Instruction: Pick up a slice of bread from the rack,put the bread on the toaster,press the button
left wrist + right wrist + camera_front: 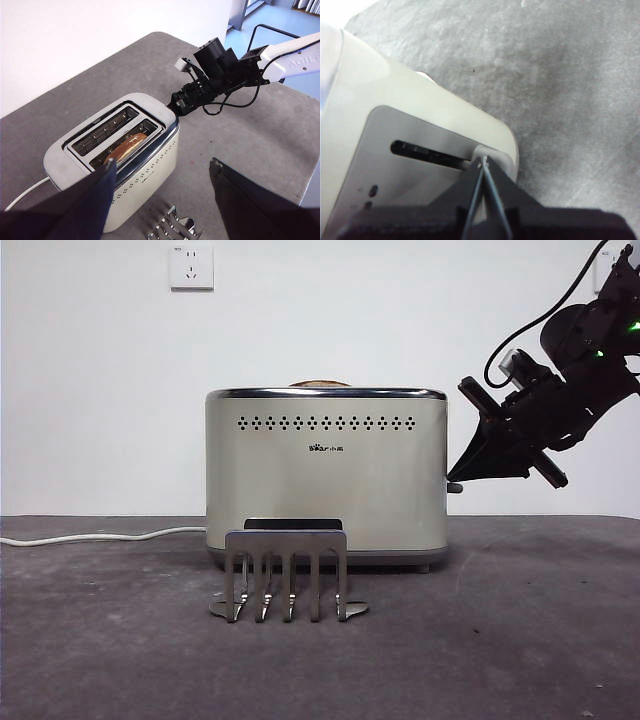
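1. Toaster (326, 475): cream-beige box with a chrome top rim, a row of small round holes and a small logo on its front. It stands upright on the grey table (520, 640), roughly at the middle of the front view. A white cord (100, 536) runs from its base toward the left edge of the front view.
2. Slice of bread (126, 146): tan with a dark crust, sunk in the toaster slot on the perforated, logo side. Only its domed top shows, just above the rim in the front view. The other slot is bare.
3. Rack (288, 575): small silver plate with arched prongs and curled feet, standing on the table just in front of the toaster and much lower than it. No bread is in it.
4. Button (455, 486): small grey stub on the toaster's end wall, low down at the bottom of its slot. In the right wrist view the lever slot appears as a dark slit in the grey end panel.
5. Right gripper (458, 478): reaches in from the upper right of the front view, tilted downward, tips on the button. Its jaws are pressed together, with nothing between them.
6. Left gripper (162, 170): hangs above the table near the rack side of the toaster, touching nothing. Its jaws are spread wide and hold nothing.
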